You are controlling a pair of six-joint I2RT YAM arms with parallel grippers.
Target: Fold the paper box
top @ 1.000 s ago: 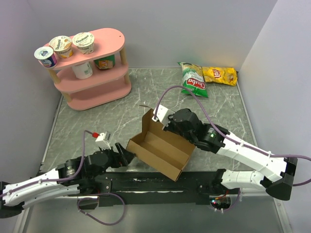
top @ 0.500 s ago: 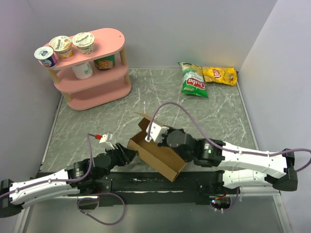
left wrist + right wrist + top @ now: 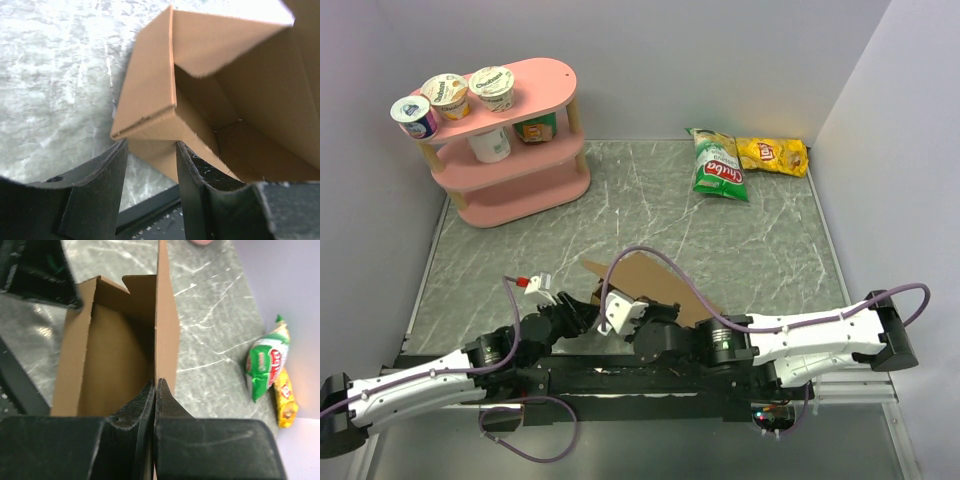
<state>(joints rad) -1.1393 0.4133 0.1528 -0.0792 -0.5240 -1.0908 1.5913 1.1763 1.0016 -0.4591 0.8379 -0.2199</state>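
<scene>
The paper box [image 3: 652,276] has lowered, right tool [image 3: 155,384] pinching.

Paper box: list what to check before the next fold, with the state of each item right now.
1. Right gripper shut on a thin wall of the paper box: ok.
2. Left gripper straddling the box's end corner: ok. Whether it has a firm pinch there: cannot tell.
3. Box folded shut: not ok, both wrist views look into its open inside.
4. Box lying fully on the table, clear of the black rail: cannot tell, the arms hide its near side.
5. Chip bags and pink shelf well away from the box: ok.
</scene>
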